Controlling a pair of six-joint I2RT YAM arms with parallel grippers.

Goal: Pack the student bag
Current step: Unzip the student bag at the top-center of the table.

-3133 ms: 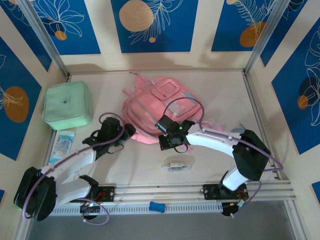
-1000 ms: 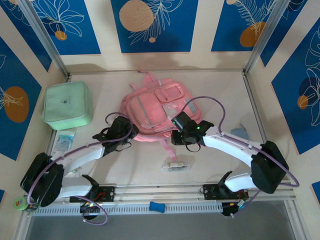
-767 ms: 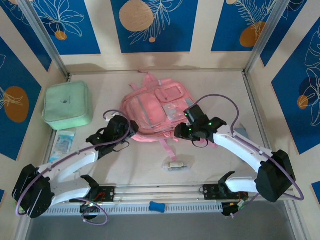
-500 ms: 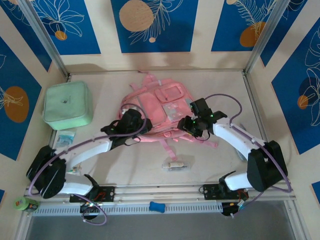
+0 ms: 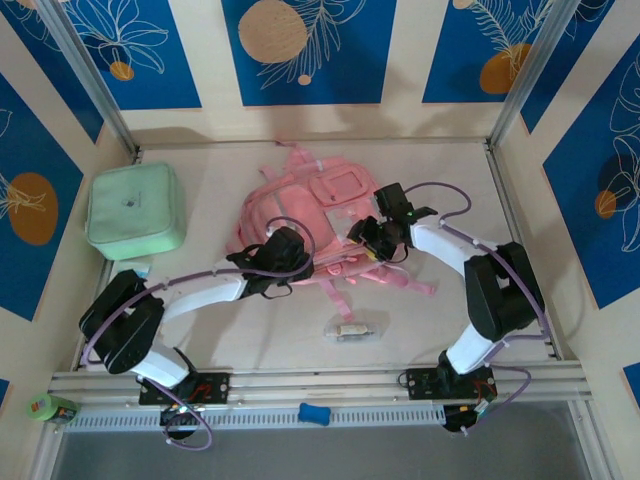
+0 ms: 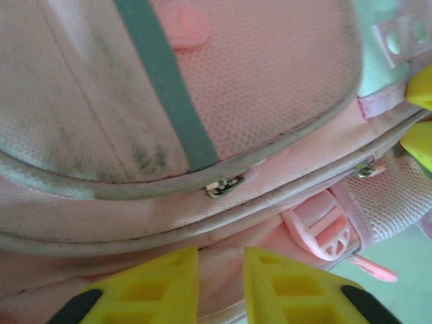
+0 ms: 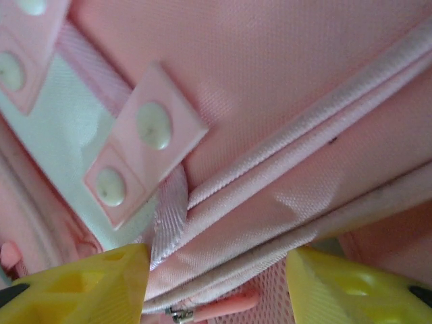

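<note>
The student bag (image 5: 310, 205), a soft pink backpack with pale trim, lies flat in the middle of the table. My left gripper (image 5: 287, 256) is at its near left edge. In the left wrist view the yellow fingers (image 6: 162, 283) stand close together over the pink bag (image 6: 270, 88) with nothing pinched between them, just below a metal zip slider (image 6: 223, 187). My right gripper (image 5: 374, 238) is at the bag's near right side. Its jaws stand wide apart over the piped seam of the bag (image 7: 304, 81), and a pink zip pull (image 7: 223, 302) lies between them untouched.
A mint green zip case (image 5: 133, 210) sits at the left. A small clear packet (image 5: 348, 330) lies in front of the bag. The bag's pink straps (image 5: 400, 275) trail towards the near right. A blue object (image 5: 313, 412) rests on the front rail.
The left gripper has moved right along the bag's near edge, and the right gripper has moved right and farther back. The left jaws have narrowed over the fabric, and the right jaws have spread wider.
</note>
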